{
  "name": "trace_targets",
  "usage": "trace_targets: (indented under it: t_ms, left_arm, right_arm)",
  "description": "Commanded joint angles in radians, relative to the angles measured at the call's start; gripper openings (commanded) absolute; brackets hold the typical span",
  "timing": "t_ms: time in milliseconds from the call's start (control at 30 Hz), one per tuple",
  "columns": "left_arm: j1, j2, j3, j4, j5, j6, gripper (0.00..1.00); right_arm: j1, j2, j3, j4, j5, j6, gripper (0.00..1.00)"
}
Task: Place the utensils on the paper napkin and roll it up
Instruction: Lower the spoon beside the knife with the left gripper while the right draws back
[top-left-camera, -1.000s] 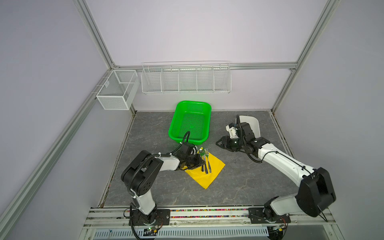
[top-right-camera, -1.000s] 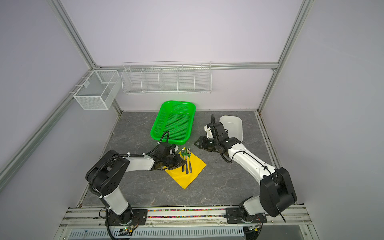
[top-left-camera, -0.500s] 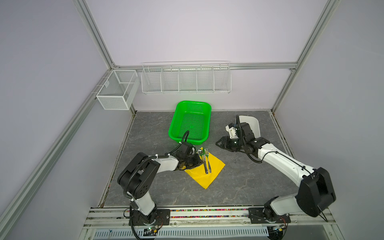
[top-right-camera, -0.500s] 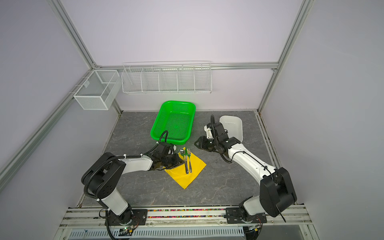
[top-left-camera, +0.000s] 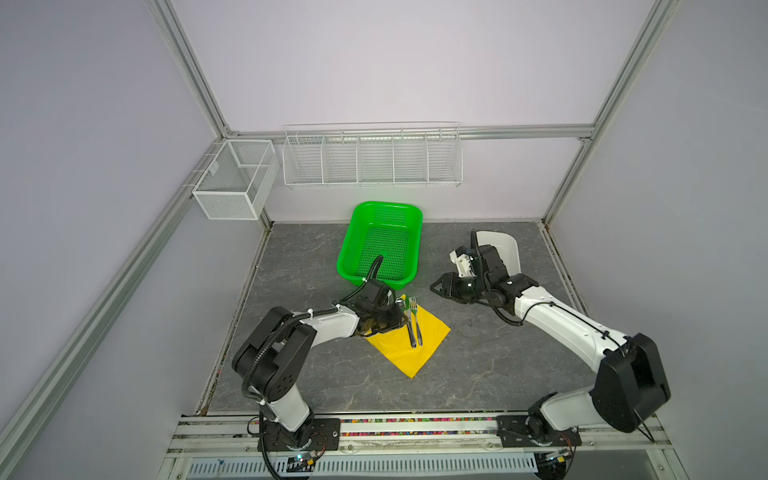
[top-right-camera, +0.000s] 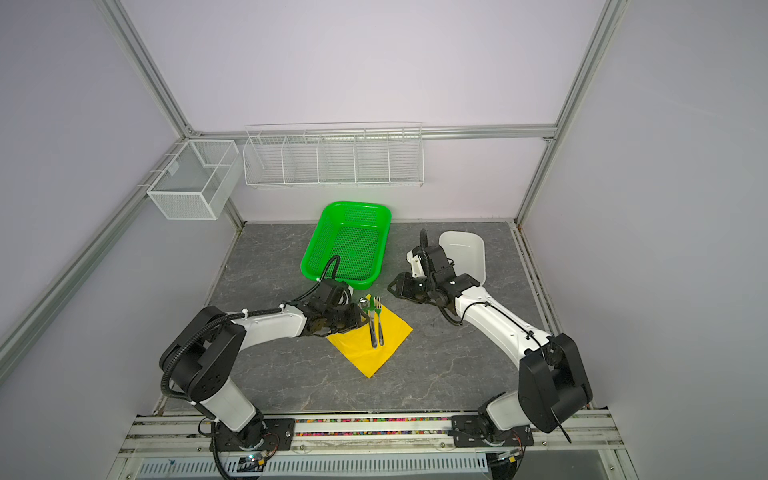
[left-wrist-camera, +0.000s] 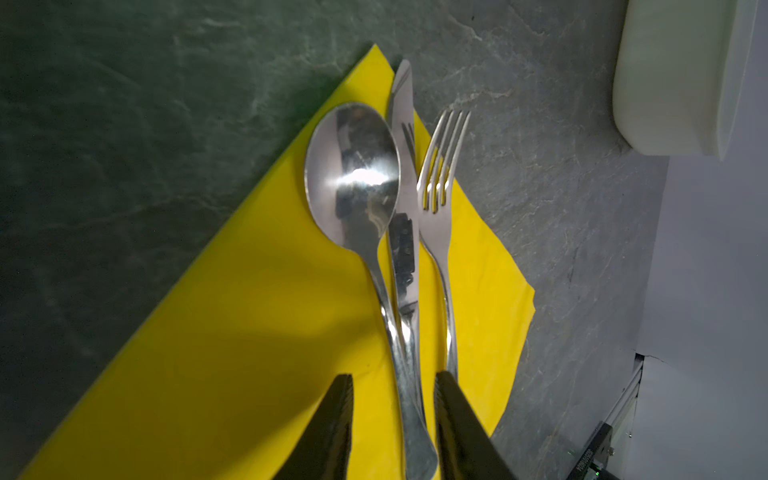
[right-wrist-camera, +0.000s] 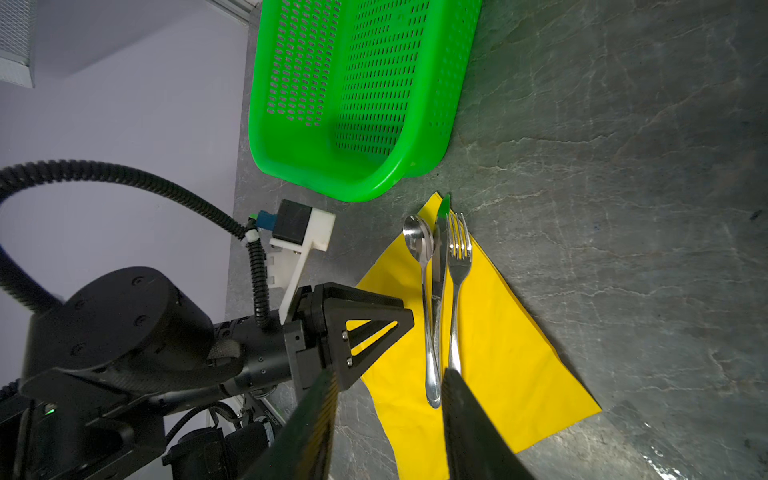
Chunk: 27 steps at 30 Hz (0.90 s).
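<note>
Now the left gripper (left-wrist-camera: 392, 376) is sitting part open just short of the spoon (left-wrist-camera: 353, 178) and knife (left-wrist-camera: 405, 249) handles, not squeezing them. The fork (left-wrist-camera: 440, 208) is lying beside them on the yellow napkin (top-left-camera: 432, 332), with its tips poking past the napkin's edge near the green basket (right-wrist-camera: 353, 183). The right gripper (right-wrist-camera: 390, 374) is hanging open, well apart, over bare table (top-left-camera: 478, 365).

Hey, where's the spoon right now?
In both top views the spoon lies on the yellow napkin near the table's middle. It is leftmost of the cutlery, right beside the knife, its bowl pointing toward the green basket.
</note>
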<state>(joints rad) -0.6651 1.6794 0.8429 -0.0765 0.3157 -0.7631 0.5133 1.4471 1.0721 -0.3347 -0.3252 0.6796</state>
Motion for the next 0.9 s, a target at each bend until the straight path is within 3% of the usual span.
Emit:
trace_targets:
  t_ms: [0, 367, 867]
  left_arm:
    - [-0.018, 0.017, 0.073, -0.103, -0.085, 0.026, 0.34]
    - [-0.051, 0.101, 0.190, -0.226, -0.150, 0.057, 0.25]
    - [-0.067, 0.142, 0.228, -0.246, -0.156, 0.059, 0.23]
  right_arm:
    - [0.007, 0.009, 0.019, -0.029, 0.025, -0.012, 0.44]
    - [0.007, -0.004, 0.015, -0.044, 0.038, -0.018, 0.44]
    - [0.006, -0.007, 0.011, -0.050, 0.046, -0.020, 0.44]
